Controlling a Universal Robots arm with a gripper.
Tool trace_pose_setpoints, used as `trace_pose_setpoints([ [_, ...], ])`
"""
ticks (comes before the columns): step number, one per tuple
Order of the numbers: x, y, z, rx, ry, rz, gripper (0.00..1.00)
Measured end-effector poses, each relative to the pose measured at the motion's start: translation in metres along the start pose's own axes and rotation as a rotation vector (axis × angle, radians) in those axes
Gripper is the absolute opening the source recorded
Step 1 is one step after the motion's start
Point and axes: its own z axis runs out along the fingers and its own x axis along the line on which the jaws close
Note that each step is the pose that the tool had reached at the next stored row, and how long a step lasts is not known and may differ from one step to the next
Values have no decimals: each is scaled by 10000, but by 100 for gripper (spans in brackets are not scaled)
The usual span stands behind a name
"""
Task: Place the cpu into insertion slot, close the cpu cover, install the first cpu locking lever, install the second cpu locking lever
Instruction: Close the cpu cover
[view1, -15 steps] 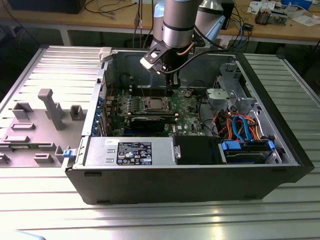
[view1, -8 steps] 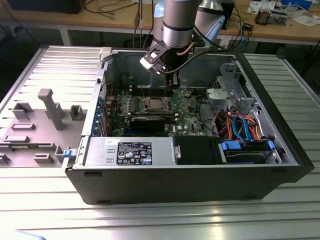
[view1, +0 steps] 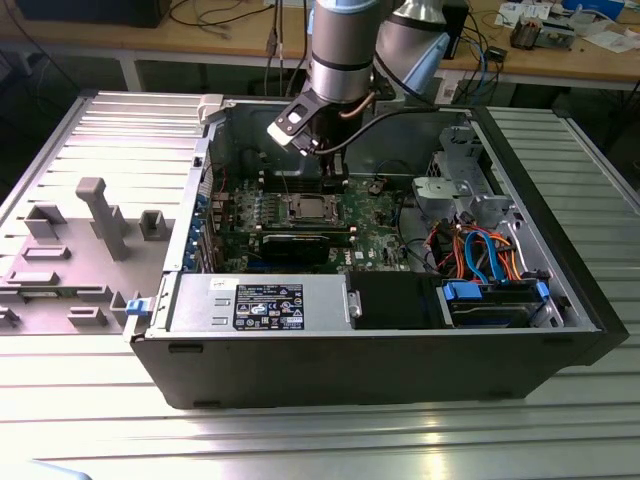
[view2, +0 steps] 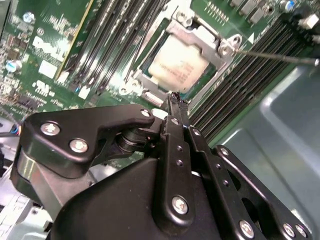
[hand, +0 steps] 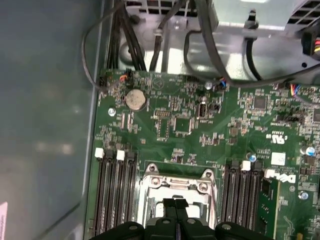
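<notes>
The cpu, a pale silvery square, lies in the insertion slot on the green board. The cpu cover, a silvery frame, lies flat around it, and its rim also shows in the first wrist view. A thin metal lever rod sticks out from one corner of the cover, over the memory slots. My gripper hangs just above the socket's edge with its black fingers pressed together and nothing between them. Its tips are seen over the cover, and the gripper hangs below the arm inside the case.
Long black memory slots flank the socket on both sides. Black cables run along the case wall beyond the board. A drive cage and coloured cables fill the exterior view's right. The power supply sits at the front.
</notes>
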Motion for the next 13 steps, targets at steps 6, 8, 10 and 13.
trace_pose_setpoints([
  [6,15,-183,126,3,0,-154,11],
  [8,19,-226,148,6,-1,-195,11],
  [10,25,-284,153,5,0,-210,11],
  [13,32,-358,159,4,1,-215,11],
])
